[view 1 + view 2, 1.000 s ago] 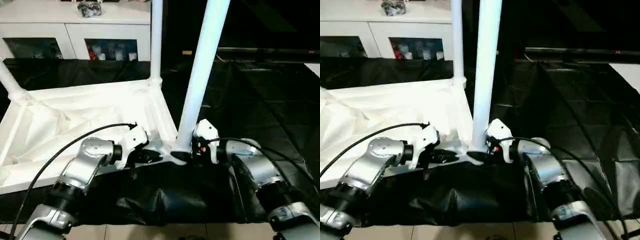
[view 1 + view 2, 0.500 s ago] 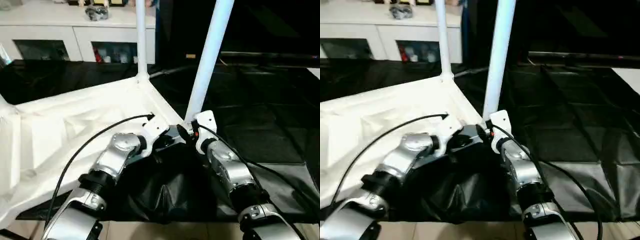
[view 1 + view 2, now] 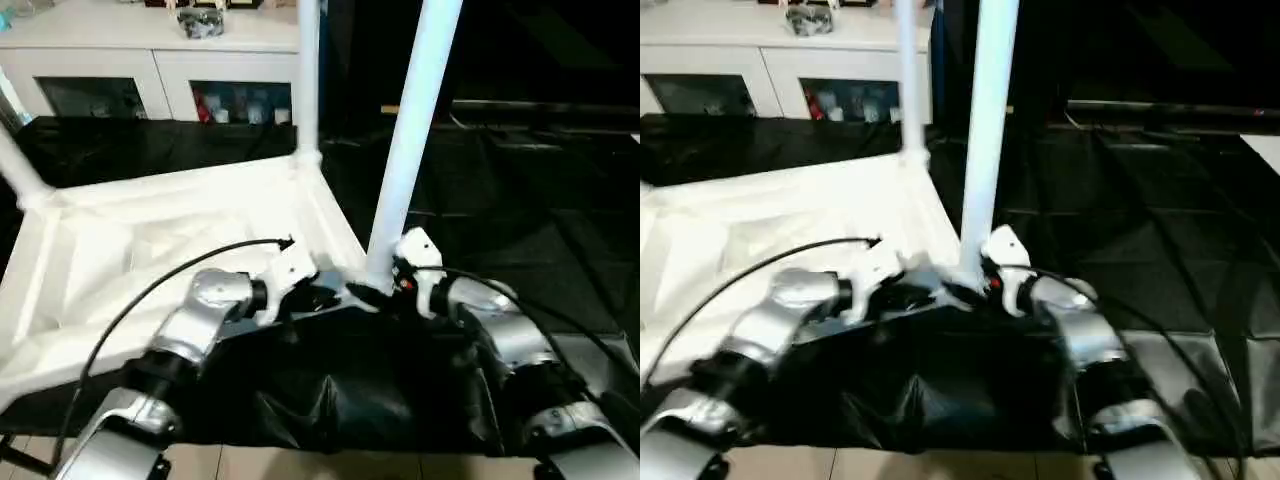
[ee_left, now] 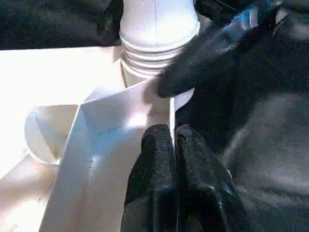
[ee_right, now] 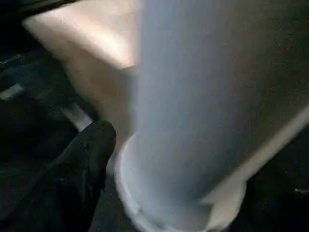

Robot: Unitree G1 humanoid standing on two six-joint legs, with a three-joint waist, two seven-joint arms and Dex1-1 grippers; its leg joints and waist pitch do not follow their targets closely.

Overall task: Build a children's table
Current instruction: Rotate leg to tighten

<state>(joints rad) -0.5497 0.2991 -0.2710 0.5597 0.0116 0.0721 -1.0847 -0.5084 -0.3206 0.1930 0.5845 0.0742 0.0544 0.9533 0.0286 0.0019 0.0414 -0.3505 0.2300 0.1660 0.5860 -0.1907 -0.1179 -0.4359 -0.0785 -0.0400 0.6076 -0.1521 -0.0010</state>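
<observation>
The children's table lies upside down: its white ribbed tabletop [image 3: 150, 250] rests on the black cloth. One white leg [image 3: 410, 150] stands in the near right corner socket, another leg [image 3: 308, 70] at the far corner and a third leg [image 3: 20, 170] at the left. My left gripper [image 3: 325, 298] is shut on the tabletop's thin rim [image 4: 166, 108] just beside that near socket. My right gripper [image 3: 385, 290] stands open around the base of the near leg [image 5: 193, 96]. One of its fingers [image 5: 91, 154] shows beside the socket collar, a little apart from the tube.
A black-draped work table [image 3: 520, 200] carries everything and stretches away to the right. A white glass-door cabinet [image 3: 150, 60] stands behind it. The cloth bunches in folds [image 3: 330, 400] at the near edge, between my forearms.
The camera has barely moved, but the table has shifted slightly. Both grippers stay at the near right corner, the left one keeping its hold on the rim.
</observation>
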